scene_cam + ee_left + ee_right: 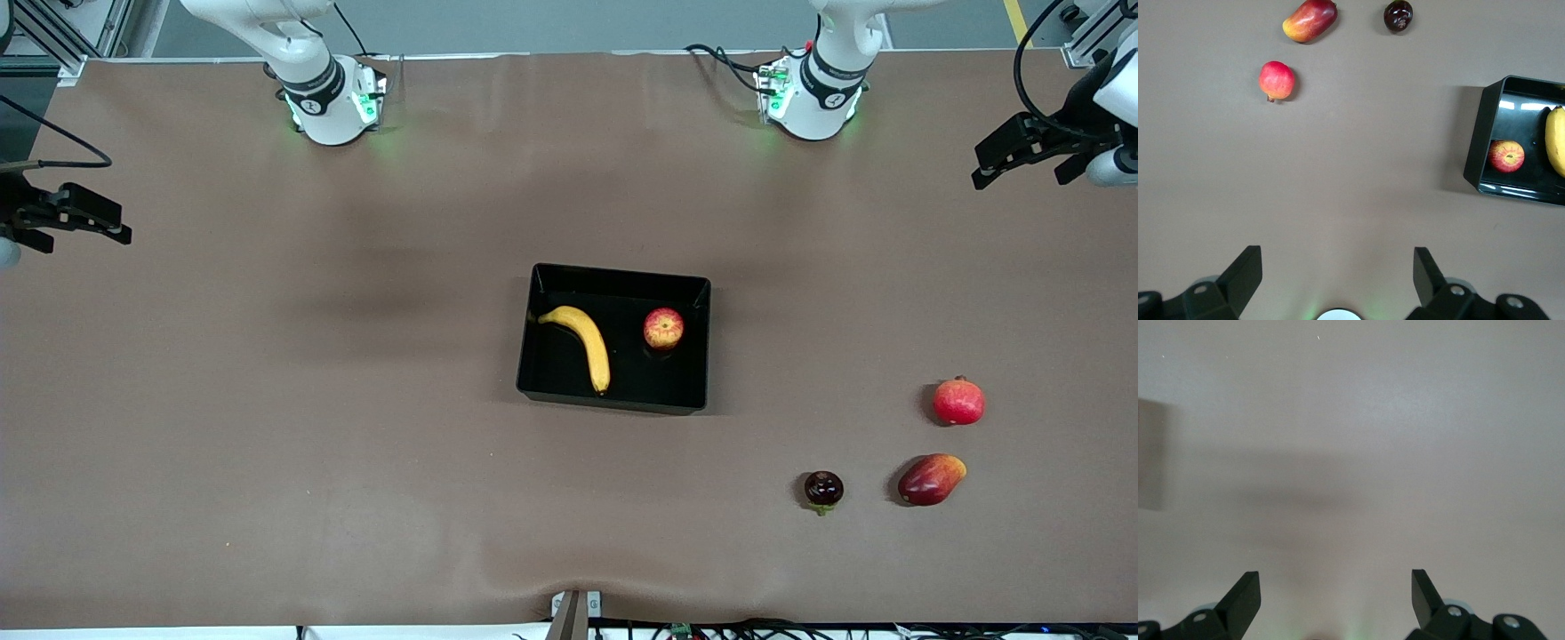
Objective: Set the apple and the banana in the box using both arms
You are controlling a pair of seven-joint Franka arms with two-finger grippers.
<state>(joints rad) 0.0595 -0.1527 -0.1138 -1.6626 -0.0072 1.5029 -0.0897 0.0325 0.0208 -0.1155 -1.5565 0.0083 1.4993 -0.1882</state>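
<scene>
Resting already in the box point(702, 293): the banana point(587, 342) and the apple point(663, 328), side by side on its glossy black plastic floor.
We judge the apple firm, smooth and prone to roll, best pinched across its middle; the banana is soft-skinned, bruisable, best taken mid-curve. The left tool point(1338, 277) and the right tool point(1336, 597) hang spread and empty over bare matte brown tabletop point(267, 400) at their own ends.

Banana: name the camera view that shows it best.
Front view: the whole banana lies in the box. The left wrist view cuts it off at the picture's edge; the right wrist view shows only bare table.
</scene>
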